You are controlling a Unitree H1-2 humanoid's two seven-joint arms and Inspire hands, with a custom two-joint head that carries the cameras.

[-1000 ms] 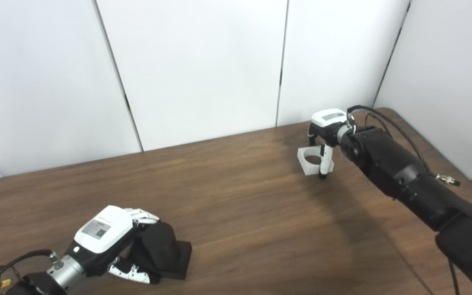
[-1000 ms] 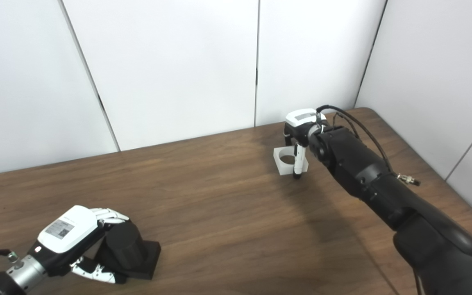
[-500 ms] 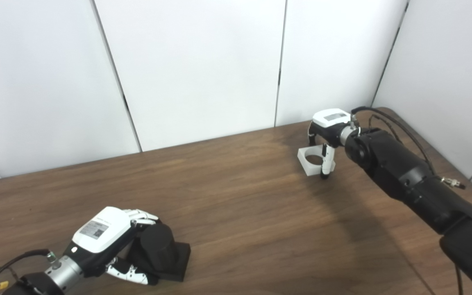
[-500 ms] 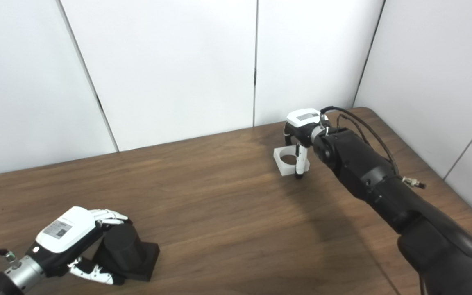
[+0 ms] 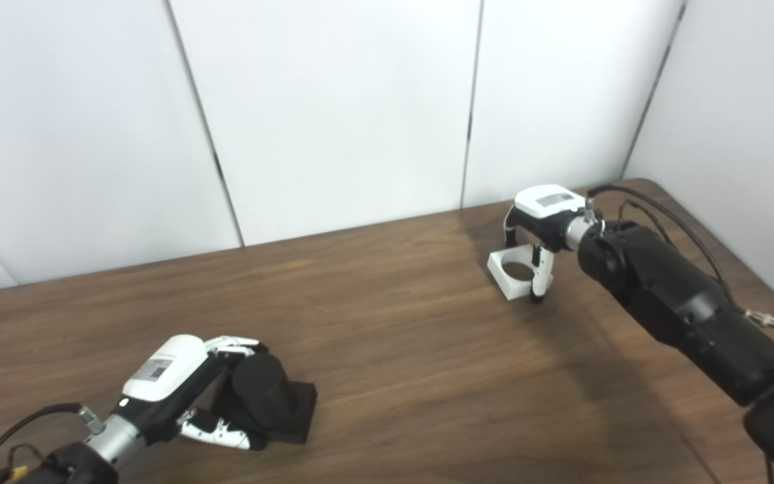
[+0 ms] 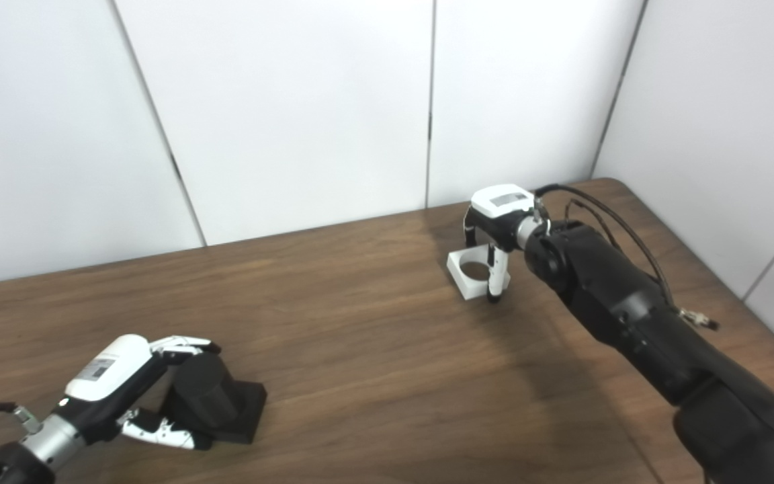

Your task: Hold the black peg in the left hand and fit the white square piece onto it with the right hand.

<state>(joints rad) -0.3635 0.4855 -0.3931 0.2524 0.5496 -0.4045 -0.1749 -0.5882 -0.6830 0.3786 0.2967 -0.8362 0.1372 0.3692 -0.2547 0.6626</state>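
Observation:
A black peg (image 5: 261, 392), a thick cylinder on a square black base, stands at the near left of the wooden table (image 5: 400, 349). My left hand (image 5: 175, 380) is wrapped around it, fingers over the top edge and thumb low at the front. At the far right lies the white square piece (image 5: 501, 282) with its round hole facing up. My right hand (image 5: 541, 214) arches over it, fingers behind its far side and thumb pressed on its near right corner. The piece still rests on the table.
White wall panels (image 5: 333, 107) close off the table's far edge and right side. The table's rounded far right corner (image 5: 649, 185) lies just behind my right arm. Bare wood stretches between the two hands.
The whole picture has shifted a little, so the camera moved. Both hands keep the same hold; my right wrist has turned slightly over the white piece.

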